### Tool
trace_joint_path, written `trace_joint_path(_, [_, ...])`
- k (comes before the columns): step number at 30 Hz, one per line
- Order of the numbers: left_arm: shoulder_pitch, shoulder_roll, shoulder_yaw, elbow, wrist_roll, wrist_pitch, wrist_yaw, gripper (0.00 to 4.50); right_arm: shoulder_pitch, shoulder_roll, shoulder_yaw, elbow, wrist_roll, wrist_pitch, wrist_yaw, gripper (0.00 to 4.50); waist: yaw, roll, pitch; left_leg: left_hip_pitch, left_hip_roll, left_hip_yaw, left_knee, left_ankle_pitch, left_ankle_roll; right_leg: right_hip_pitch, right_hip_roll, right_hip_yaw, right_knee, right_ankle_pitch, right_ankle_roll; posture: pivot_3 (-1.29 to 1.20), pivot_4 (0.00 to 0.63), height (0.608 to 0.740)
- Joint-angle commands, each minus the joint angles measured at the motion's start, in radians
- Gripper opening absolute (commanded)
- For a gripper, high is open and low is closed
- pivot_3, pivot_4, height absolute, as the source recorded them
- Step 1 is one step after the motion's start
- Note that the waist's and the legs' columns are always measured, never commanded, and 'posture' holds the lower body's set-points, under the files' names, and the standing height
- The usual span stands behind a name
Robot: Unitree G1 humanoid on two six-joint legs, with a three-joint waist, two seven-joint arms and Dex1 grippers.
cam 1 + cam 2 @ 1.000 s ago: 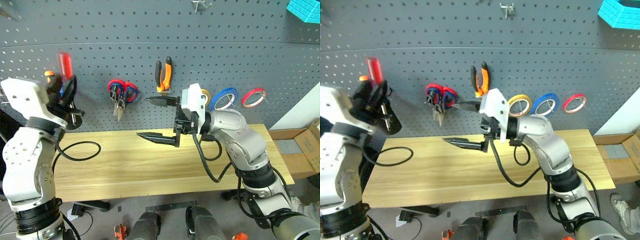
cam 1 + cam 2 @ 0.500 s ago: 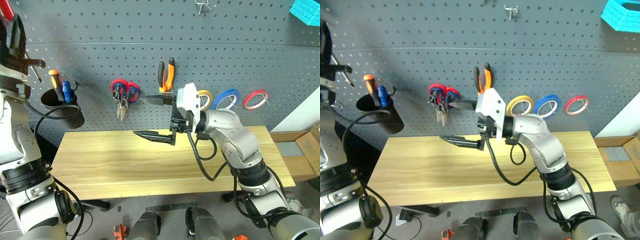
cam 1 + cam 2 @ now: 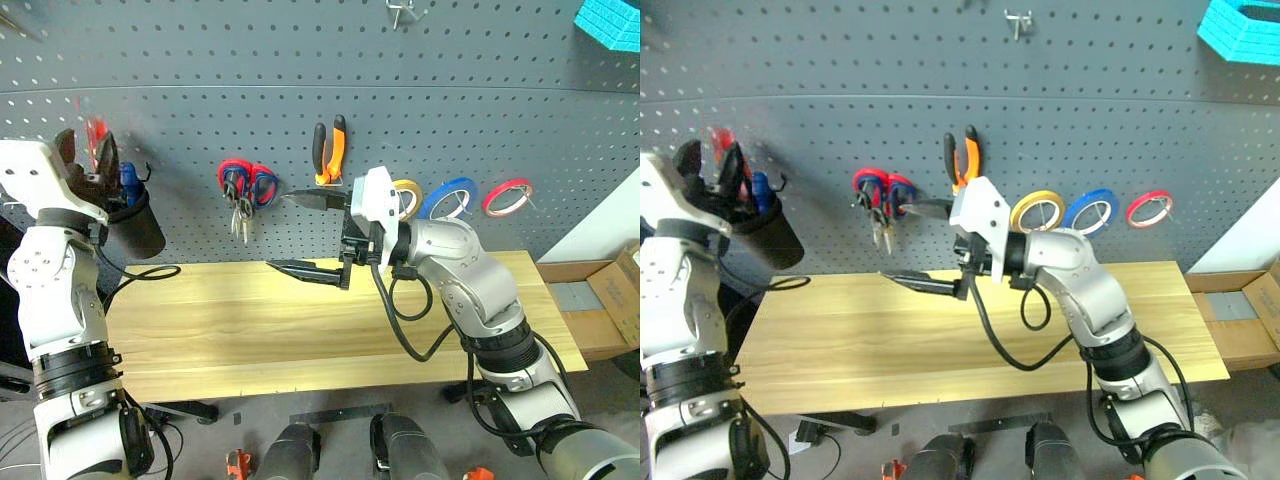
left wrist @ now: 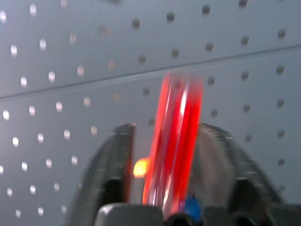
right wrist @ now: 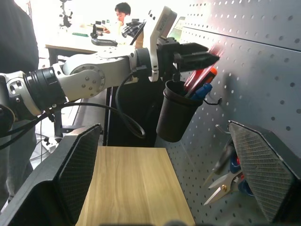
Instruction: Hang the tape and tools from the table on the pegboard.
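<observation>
The left gripper (image 3: 85,160) has its fingers parted around the red-handled screwdriver (image 4: 175,141), apparently loose rather than clamped, above the black cup (image 3: 135,225) on the pegboard (image 3: 450,90). The right gripper (image 3: 305,235) hangs wide open and empty over the table (image 3: 260,330). Pliers (image 3: 328,150) and blue tape (image 3: 450,197) hang on hooks.

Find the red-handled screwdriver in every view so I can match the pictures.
Left eye: red-handled screwdriver, far left, over the black cup.
Right eye: upper left, at the cup.
Left wrist: centre, between the left gripper fingers.
Right wrist: entering the cup.
Shared landmark: black cup.
</observation>
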Motion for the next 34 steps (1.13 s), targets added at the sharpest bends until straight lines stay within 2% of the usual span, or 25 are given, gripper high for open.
trace_joint_path(1, [0.001,0.027,0.031,-0.076,-0.012,-0.041,0.0,3.85,-0.017,0.004,-0.003,-0.029,0.009,-0.015,0.004,4.5,0.0,0.0,0.0,0.0,0.0,0.0,0.0,0.0,0.0,0.0,0.0,0.0,0.0,0.0,0.0,0.05,0.129,0.74])
trace_joint_path(2, [0.004,0.029,0.037,-0.101,-0.02,-0.028,0.007,4.24,-0.017,0.002,-0.006,-0.024,0.01,-0.017,0.009,4.5,0.0,-0.001,-0.001,0.0,0.0,0.0,0.0,0.0,0.0,0.0,0.0,0.0,0.0,0.0,0.0,0.05,0.129,0.74])
trace_joint_path(3, [0.008,0.018,0.052,-0.156,-0.091,0.017,-0.008,4.48,-0.012,-0.004,-0.01,-0.023,0.015,-0.016,0.017,4.5,0.001,-0.001,-0.001,0.0,0.0,0.0,0.0,0.0,0.0,0.0,0.0,0.0,0.0,0.0,0.0,0.06,0.127,0.74])
trace_joint_path(4, [0.012,0.01,0.063,-0.197,-0.144,0.052,-0.019,4.48,-0.009,-0.007,-0.012,-0.023,0.019,-0.014,0.022,4.5,0.001,-0.002,-0.001,0.0,0.0,0.0,0.0,0.0,0.0,0.0,0.0,0.0,0.0,0.0,0.0,0.06,0.127,0.74])
trace_joint_path(5, [0.057,-0.009,0.09,-0.32,-0.336,0.165,-0.029,4.48,0.007,-0.026,-0.017,-0.034,0.033,-0.005,0.043,4.5,0.001,-0.002,-0.002,0.0,0.0,0.0,0.0,0.0,0.0,0.0,0.0,0.0,0.0,0.0,0.0,0.07,0.13,0.74])
trace_joint_path(6, [0.11,-0.016,0.109,-0.41,-0.456,0.242,-0.047,4.48,0.023,-0.04,-0.023,-0.043,0.047,0.006,0.057,4.5,-0.001,-0.002,-0.002,0.0,0.0,0.0,0.0,0.0,0.0,0.0,0.0,0.001,-0.001,0.0,0.0,0.07,0.131,0.74])
trace_joint_path(9, [0.251,-0.021,0.146,-0.527,-0.59,0.353,-0.063,4.48,0.062,-0.073,-0.035,-0.051,0.071,0.027,0.07,4.5,-0.001,-0.002,-0.003,0.0,0.0,0.001,0.0,-0.001,0.0,0.0,0.0,0.002,-0.001,0.0,0.0,0.07,0.137,0.74])
trace_joint_path(13, [0.496,0.007,0.107,-0.626,-0.652,0.46,-0.171,4.48,0.155,-0.133,-0.049,-0.063,0.067,0.046,0.062,4.5,-0.001,-0.002,-0.003,0.002,0.001,0.001,-0.001,0.0,0.0,0.002,0.001,0.001,0.0,0.0,-0.001,0.06,0.144,0.74])
trace_joint_path(15, [0.636,0.028,0.016,-0.666,-0.561,0.469,-0.231,4.48,0.229,-0.166,-0.062,-0.072,0.069,0.058,0.058,4.5,0.001,-0.001,-0.003,0.004,0.001,0.001,-0.001,-0.001,0.0,0.004,0.001,0.001,0.0,-0.001,-0.001,0.05,0.149,0.74])
trace_joint_path(17, [0.689,0.012,-0.047,-0.648,-0.46,0.438,-0.212,4.48,0.301,-0.192,-0.069,-0.056,0.049,0.049,0.044,4.5,0.006,-0.001,-0.003,0.006,0.001,0.002,-0.001,-0.002,0.003,0.006,0.0,0.002,-0.001,-0.001,-0.001,0.05,0.15,0.74])
trace_joint_path(22, [0.643,-0.104,-0.11,-0.499,-0.327,0.343,-0.139,4.48,0.403,-0.148,-0.155,0.076,-0.007,-0.005,-0.123,4.5,0.025,0.001,-0.004,0.016,0.001,0.002,-0.001,-0.003,0.004,0.018,0.0,0.001,-0.002,-0.002,-0.002,0.03,0.138,0.74])
trace_joint_path(24, [0.635,-0.131,-0.142,-0.443,-0.279,0.315,-0.145,4.48,0.422,-0.148,-0.194,0.132,0.0,-0.001,-0.141,4.5,0.024,0.003,-0.006,0.02,0.001,0.002,-0.001,-0.003,0.005,0.023,0.0,0.001,-0.003,-0.002,-0.002,0.02,0.128,0.74])
trace_joint_path(28, [0.619,-0.145,-0.18,-0.329,-0.188,0.256,-0.155,4.48,0.45,-0.198,-0.273,0.304,-0.042,-0.053,-0.173,4.5,0.024,0.005,-0.011,0.02,0.001,0.003,-0.001,-0.003,0.005,0.023,0.0,0.001,-0.003,-0.002,-0.002,0.01,0.123,0.74])
trace_joint_path(34, [0.615,-0.13,-0.179,-0.188,-0.086,0.161,-0.166,4.48,0.499,-0.261,-0.347,0.439,-0.061,-0.128,-0.169,4.5,0.022,0.01,-0.015,0.02,0.001,0.003,-0.002,-0.004,0.005,0.022,0.0,0.001,-0.003,-0.002,-0.003,-0.01,0.122,0.74])
